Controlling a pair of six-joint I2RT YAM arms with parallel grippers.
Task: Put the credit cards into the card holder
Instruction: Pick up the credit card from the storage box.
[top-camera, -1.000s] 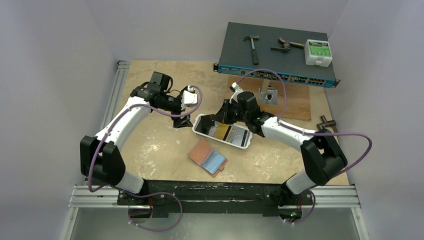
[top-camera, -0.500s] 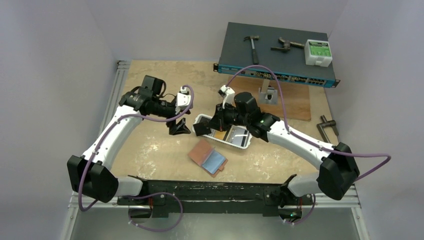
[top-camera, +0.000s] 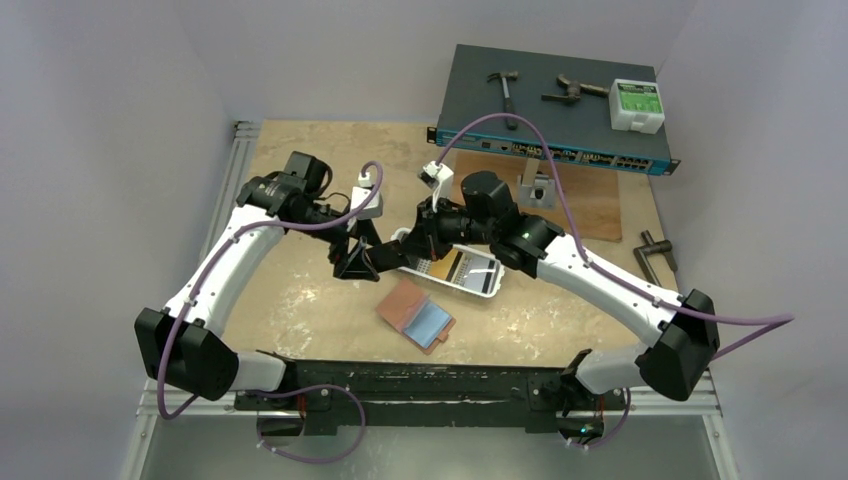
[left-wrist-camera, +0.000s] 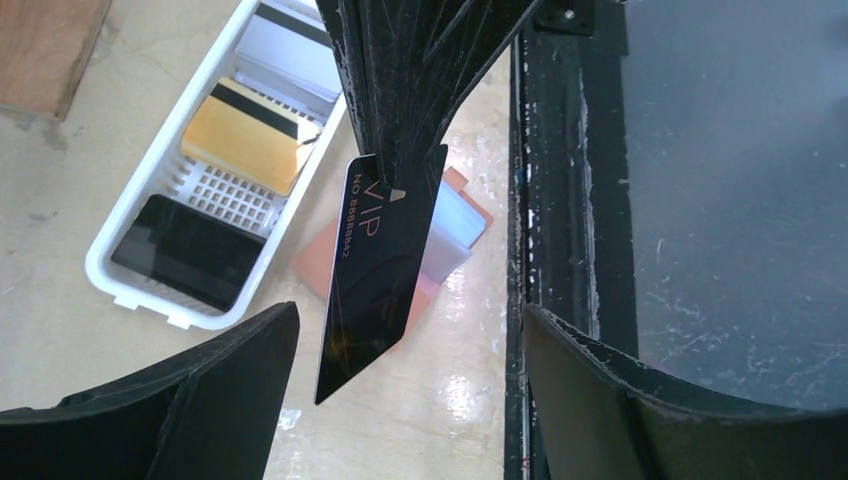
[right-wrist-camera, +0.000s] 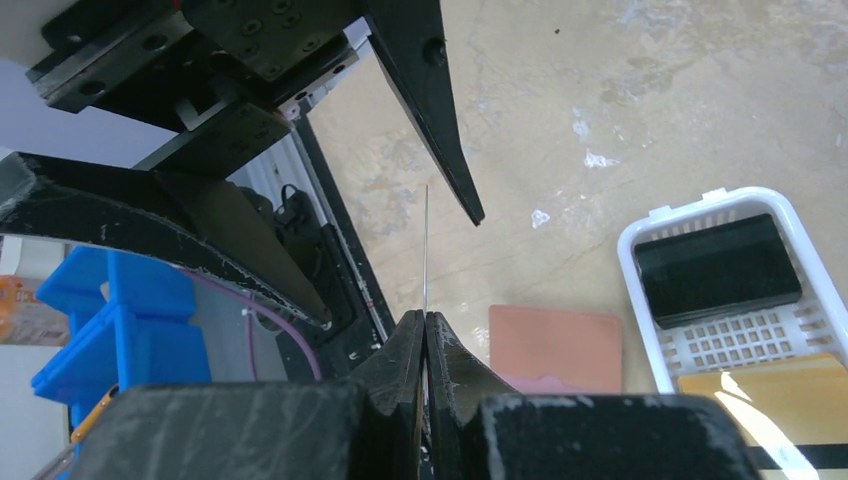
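Note:
My right gripper is shut on a black credit card marked VIP, seen edge-on in the right wrist view. It holds the card in the air between the open fingers of my left gripper, which do not touch it. In the top view both grippers meet left of the tray, the left and the right. The reddish-brown card holder lies open on the table with a pale blue-grey card in it. Orange-yellow, black and pale cards lie in the white tray.
The white tray sits just behind the card holder. A dark network switch with hammers and a white box stands at the back right, a wooden board before it. The black base rail runs along the near edge.
My right gripper has lifted the black card from the tray and carried it left. My left gripper has swung in toward it, and its open fingers now bracket the card.

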